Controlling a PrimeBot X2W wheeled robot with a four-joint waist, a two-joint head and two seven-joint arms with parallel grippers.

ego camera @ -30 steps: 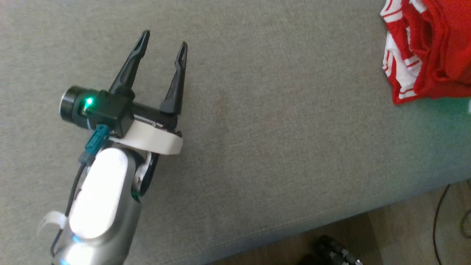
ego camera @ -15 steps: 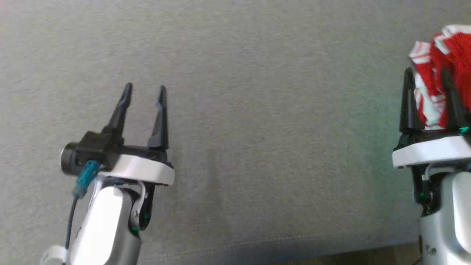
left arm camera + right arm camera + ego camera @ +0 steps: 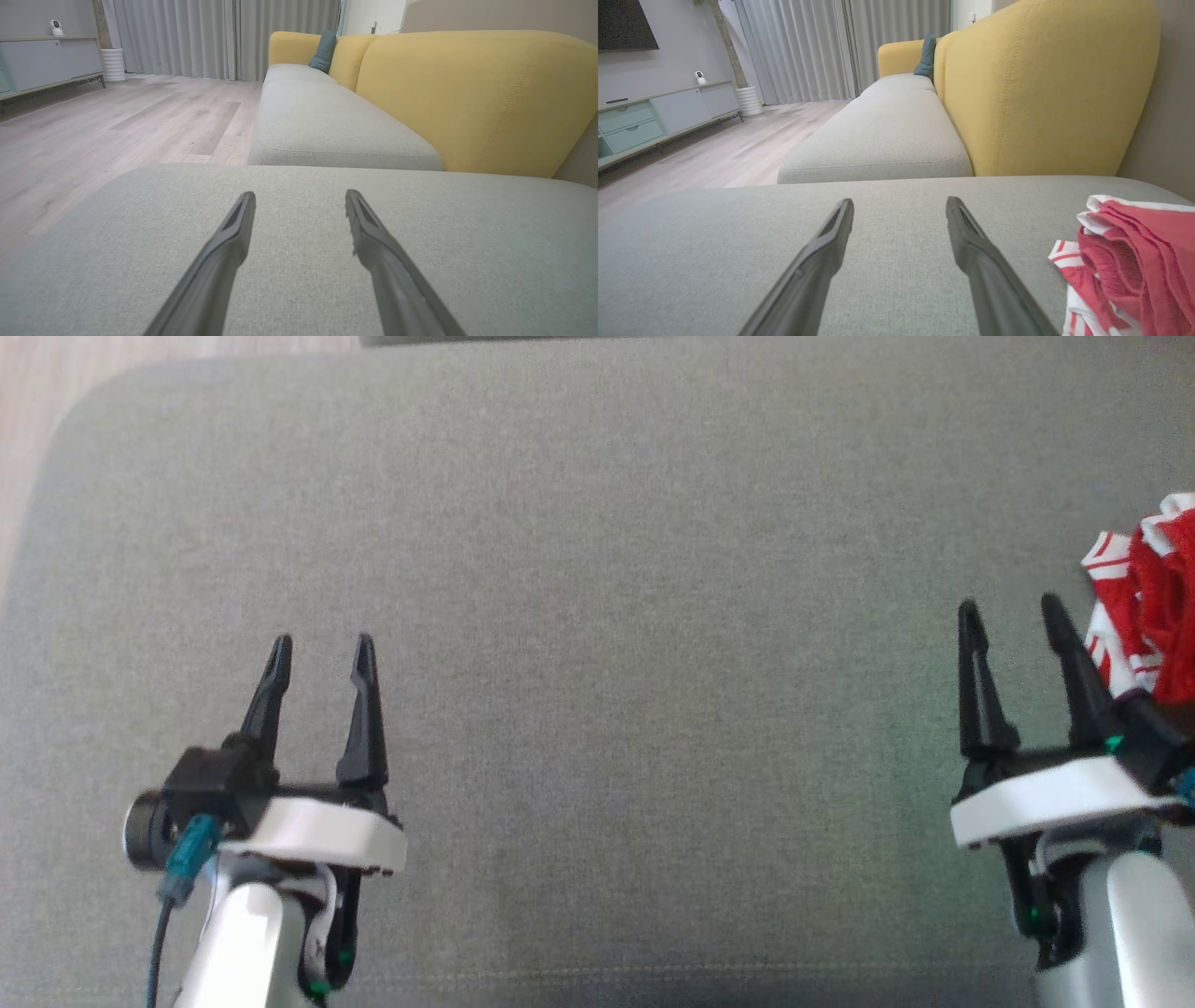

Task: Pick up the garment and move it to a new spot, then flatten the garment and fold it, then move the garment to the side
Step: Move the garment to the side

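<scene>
Right gripper (image 3: 1009, 605) hovers over the grey cushion (image 3: 597, 569), jaws spread and empty. The folded red-and-white garment (image 3: 1153, 607) lies just beside its outer finger, ungrasped. Left gripper (image 3: 323, 640), likewise spread and empty, hangs well apart from it, probably drawn back now that the folding is done.

The broad grey seat cushion (image 3: 597, 569) is matt, coarsely woven cloth, and the folded red-and-white garment (image 3: 1134, 261) is a softer ribbed knit. The left gripper (image 3: 323, 642) has long dark fingers (image 3: 229, 252) of matt plastic above a smooth white plastic plate (image 3: 322, 831) and a glossy silvery forearm (image 3: 243, 943). The yellow backrest (image 3: 467, 93) is fine-grained stitched cloth.
</scene>
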